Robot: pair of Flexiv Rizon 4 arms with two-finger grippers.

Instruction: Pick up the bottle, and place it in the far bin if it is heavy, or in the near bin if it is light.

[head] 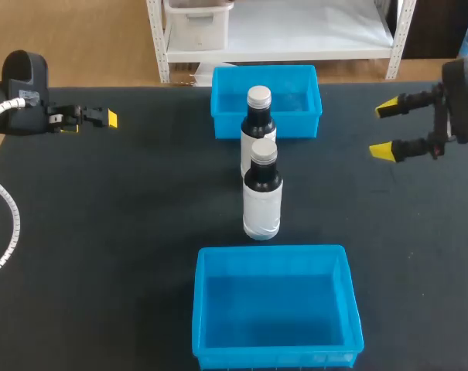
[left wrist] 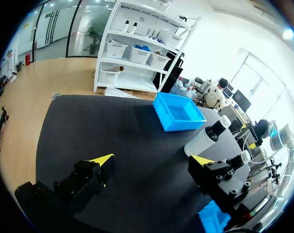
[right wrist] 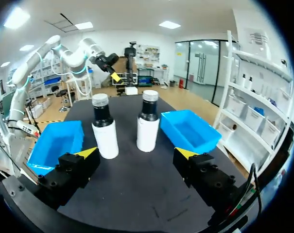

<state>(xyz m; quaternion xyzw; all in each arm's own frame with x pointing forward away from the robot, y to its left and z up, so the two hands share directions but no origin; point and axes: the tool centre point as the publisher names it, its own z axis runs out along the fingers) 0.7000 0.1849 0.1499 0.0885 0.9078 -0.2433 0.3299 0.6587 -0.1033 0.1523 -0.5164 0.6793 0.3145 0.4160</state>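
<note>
Two dark bottles with white labels and silver caps stand upright in a line at the table's middle. The far bottle (head: 257, 122) is just in front of the far blue bin (head: 226, 127). The near bottle (head: 262, 193) stands a little behind the near blue bin (head: 276, 309). My left gripper (head: 110, 118) hovers at the far left, open and empty (left wrist: 151, 162). My right gripper (head: 385, 129) hangs at the far right, open and empty (right wrist: 137, 155). It faces the near bottle (right wrist: 103, 128) and the far bottle (right wrist: 147, 124), well short of both.
Both bins hold nothing. In the right wrist view the near bin (right wrist: 57, 143) and the far bin (right wrist: 190, 128) flank the bottles. The black tabletop (head: 125, 216) is bare to either side of the bottles.
</note>
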